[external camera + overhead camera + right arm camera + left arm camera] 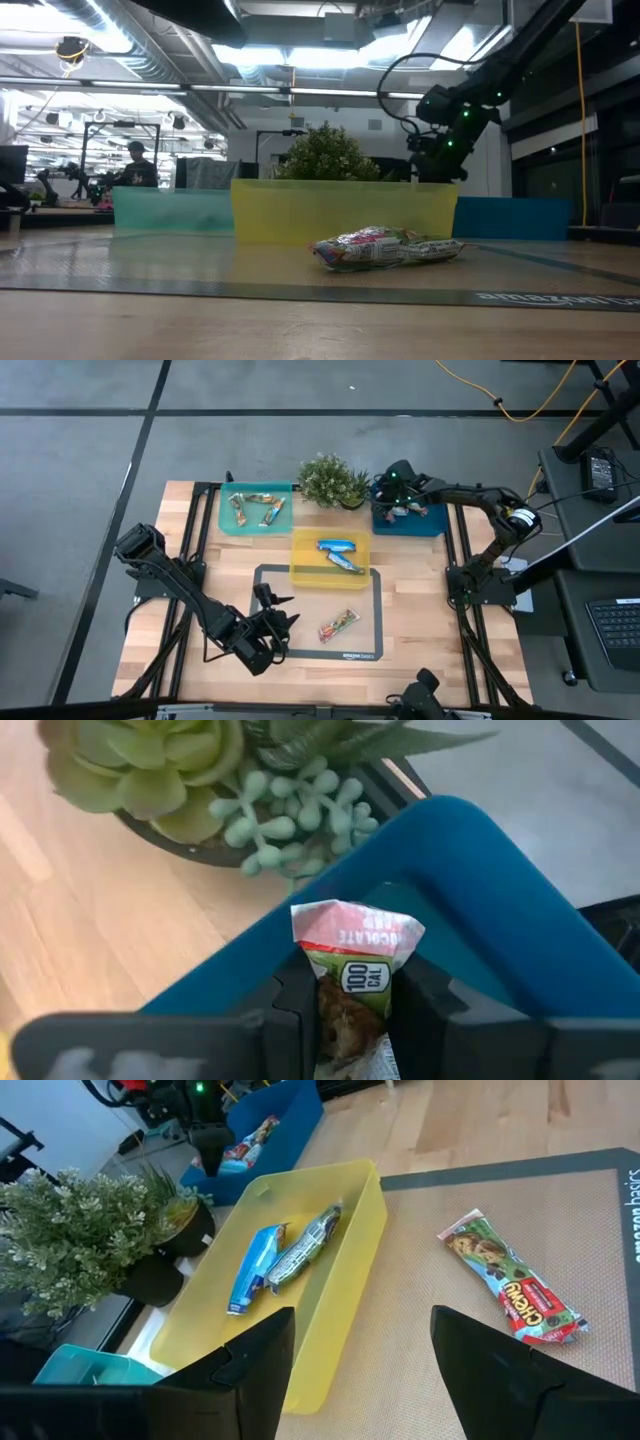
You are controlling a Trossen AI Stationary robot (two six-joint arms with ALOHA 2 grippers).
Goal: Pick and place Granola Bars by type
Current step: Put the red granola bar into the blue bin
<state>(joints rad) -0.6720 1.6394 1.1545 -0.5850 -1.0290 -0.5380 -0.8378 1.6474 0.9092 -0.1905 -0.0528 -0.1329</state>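
- Nearest me, my left gripper (283, 622) hovers high over the grey mat (262, 575), fingers spread and empty. In the left wrist view the two dark fingers (250, 1365) frame open mat.
- Just beyond it lies the last loose bar (339, 625), silvery with red and green print, alone on the mat. It sits just beside the left gripper, toward the right side of the table, with its long axis running diagonally across the mat. The left arm is clearly the nearer one, so I judge this pick belongs to it, and the wrist would need turning so the fingers close across the bar's short width.
- Farther on, the yellow tray (300, 575) holds two blue-wrapped bars (340, 546).
- Beyond that, on the left, the teal tray (228, 525) holds tan bars (272, 511); the potted plant (331, 480) stands between it and the blue tray (432, 525).
- Farthest off, my right gripper (400, 508) is over the blue tray, fingers pinching a red-printed bar (352, 975) just above the tray's rim. I judge it is about to be dropped in.
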